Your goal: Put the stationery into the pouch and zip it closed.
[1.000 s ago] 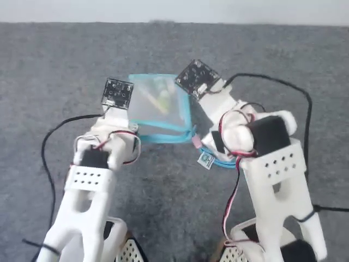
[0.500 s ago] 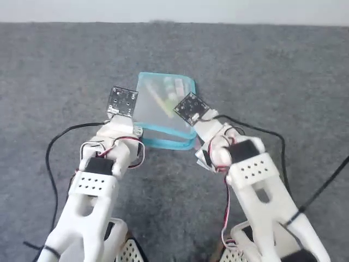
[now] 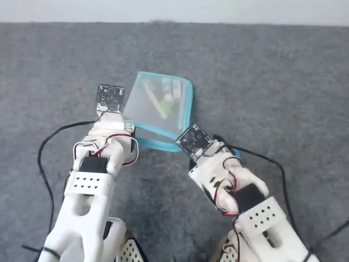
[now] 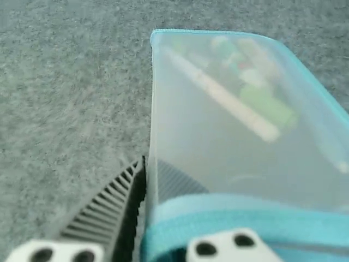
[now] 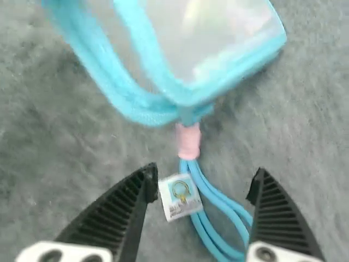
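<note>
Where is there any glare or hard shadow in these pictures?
High view: even light, no hard shadows on the table. Left wrist view: the frosted pouch veils the stationery, no glare. Right wrist view: faint shadow beside the pouch.

In the high view each arm's camera board [image 3: 110, 99] covers its own fingertips. The stationery [image 3: 165, 102] shows through the cloudy wall of the pouch [image 3: 144, 106] as blurred green and pale shapes, too vague to tell apart. One finger of the left hand [image 4: 150, 169] lies dimmed behind that wall. The blue cord [image 5: 215, 229] by the right hand [image 5: 204, 172] runs off the picture's edge.
</note>
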Controlling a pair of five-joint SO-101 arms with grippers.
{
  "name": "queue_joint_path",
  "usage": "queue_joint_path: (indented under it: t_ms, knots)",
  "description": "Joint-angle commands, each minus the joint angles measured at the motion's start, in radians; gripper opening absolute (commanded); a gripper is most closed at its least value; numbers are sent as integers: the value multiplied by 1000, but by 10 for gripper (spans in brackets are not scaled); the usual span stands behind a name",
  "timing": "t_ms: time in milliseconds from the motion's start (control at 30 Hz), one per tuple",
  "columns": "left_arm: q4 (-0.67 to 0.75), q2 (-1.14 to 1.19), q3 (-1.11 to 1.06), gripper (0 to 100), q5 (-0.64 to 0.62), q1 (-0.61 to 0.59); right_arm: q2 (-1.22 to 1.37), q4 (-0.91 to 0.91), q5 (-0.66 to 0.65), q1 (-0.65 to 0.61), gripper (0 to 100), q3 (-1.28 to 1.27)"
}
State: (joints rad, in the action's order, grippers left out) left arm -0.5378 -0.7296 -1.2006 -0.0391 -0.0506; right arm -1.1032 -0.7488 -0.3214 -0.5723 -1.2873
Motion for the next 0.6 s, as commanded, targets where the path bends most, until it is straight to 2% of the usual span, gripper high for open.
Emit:
queue_joint_path:
  t_ms: [0, 567]
  knots:
    - [-21, 9, 21, 10, -26, -12, 35, 93, 15, -31, 263, 9]
    - [-21, 9, 4, 10, -25, -12, 654, 371, 25, -8, 263, 298]
